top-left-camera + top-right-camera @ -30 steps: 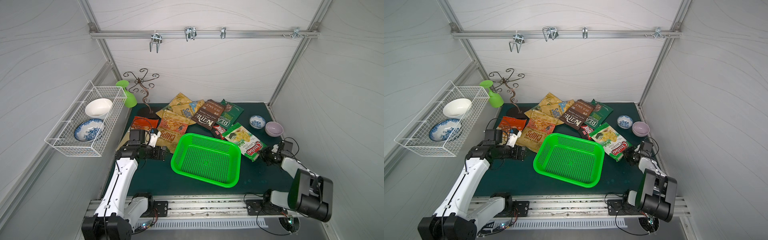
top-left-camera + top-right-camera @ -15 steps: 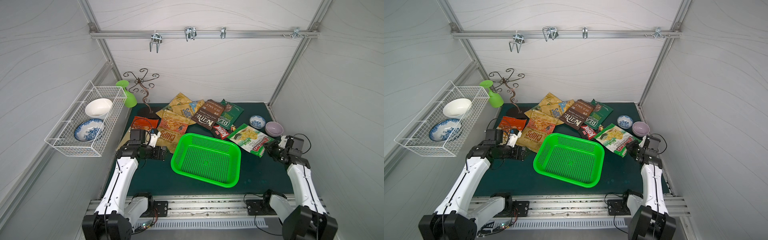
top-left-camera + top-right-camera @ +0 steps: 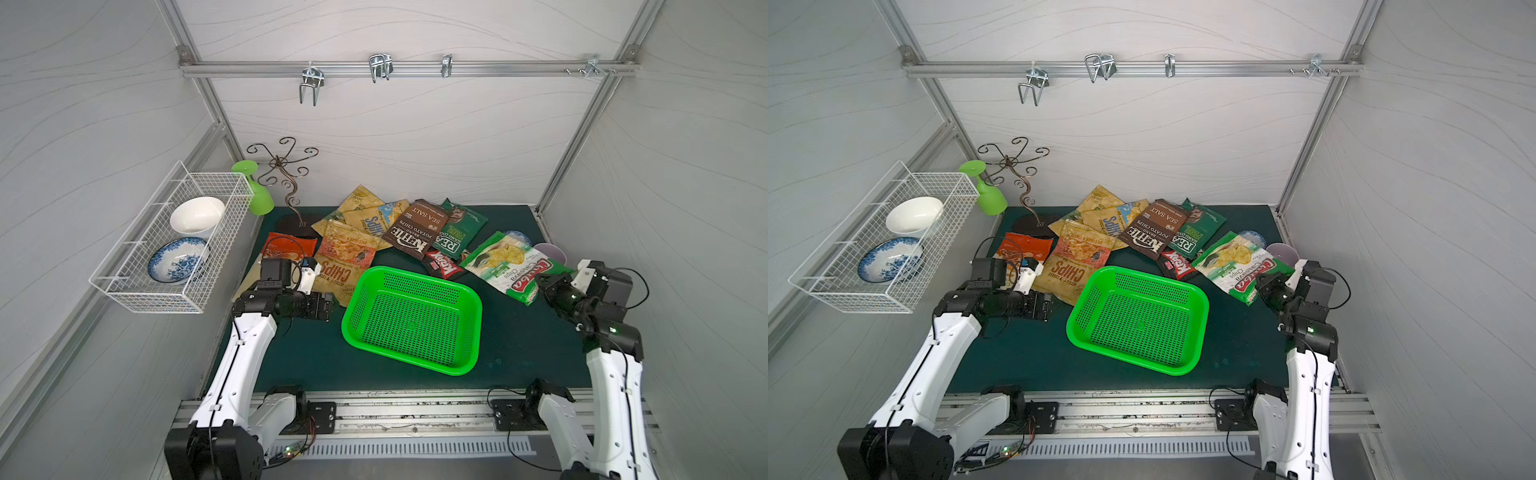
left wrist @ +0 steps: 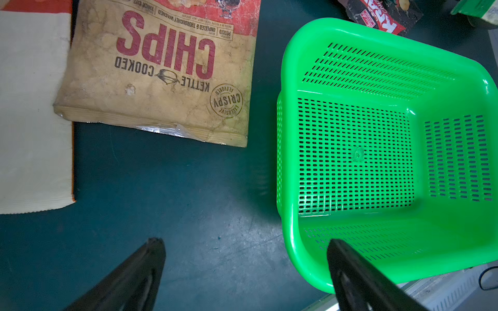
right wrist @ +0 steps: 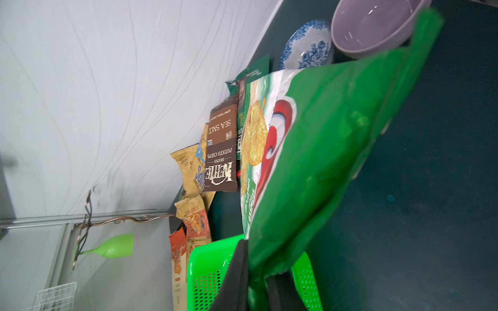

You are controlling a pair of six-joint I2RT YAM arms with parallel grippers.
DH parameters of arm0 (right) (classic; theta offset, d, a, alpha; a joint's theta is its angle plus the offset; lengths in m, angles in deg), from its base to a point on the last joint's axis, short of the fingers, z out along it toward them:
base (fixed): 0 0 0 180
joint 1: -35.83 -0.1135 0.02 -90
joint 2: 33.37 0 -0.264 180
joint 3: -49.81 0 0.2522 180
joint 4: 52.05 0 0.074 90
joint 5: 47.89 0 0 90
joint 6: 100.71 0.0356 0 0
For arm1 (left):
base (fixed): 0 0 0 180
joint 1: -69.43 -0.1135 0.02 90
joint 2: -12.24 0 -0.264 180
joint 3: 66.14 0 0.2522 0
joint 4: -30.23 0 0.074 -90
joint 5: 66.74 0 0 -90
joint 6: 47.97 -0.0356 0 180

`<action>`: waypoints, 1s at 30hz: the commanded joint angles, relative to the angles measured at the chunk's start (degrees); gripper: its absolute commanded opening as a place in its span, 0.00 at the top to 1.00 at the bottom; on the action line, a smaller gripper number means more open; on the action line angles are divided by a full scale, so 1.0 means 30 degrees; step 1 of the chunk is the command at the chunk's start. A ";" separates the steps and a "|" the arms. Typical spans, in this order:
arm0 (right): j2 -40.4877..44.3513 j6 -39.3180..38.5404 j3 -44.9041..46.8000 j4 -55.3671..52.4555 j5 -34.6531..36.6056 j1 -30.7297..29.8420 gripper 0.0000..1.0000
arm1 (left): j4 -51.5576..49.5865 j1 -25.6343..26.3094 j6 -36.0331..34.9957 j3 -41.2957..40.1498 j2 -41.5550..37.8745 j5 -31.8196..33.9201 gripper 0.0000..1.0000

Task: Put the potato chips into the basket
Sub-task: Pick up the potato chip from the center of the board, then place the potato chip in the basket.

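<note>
Right gripper clamped on green-white bag edge; bag beside green basket; other bags heaped behind.

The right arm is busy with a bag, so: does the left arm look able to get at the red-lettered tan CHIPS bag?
Probably yes: the left gripper hangs open over bare mat beside the red-lettered tan CHIPS bag, with nothing between them.

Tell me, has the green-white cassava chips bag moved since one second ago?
Yes. Gripped by the right gripper, the cassava chips bag has shifted away from the green basket toward the purple bowl, now overlapping its rim.
</note>
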 commanded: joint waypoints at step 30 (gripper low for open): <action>0.1613 0.4113 0.3504 0.4164 0.7971 -1.9356 1.00 | 0.0862 -0.0012 0.0008 0.0027 0.0532 0.0498 0.02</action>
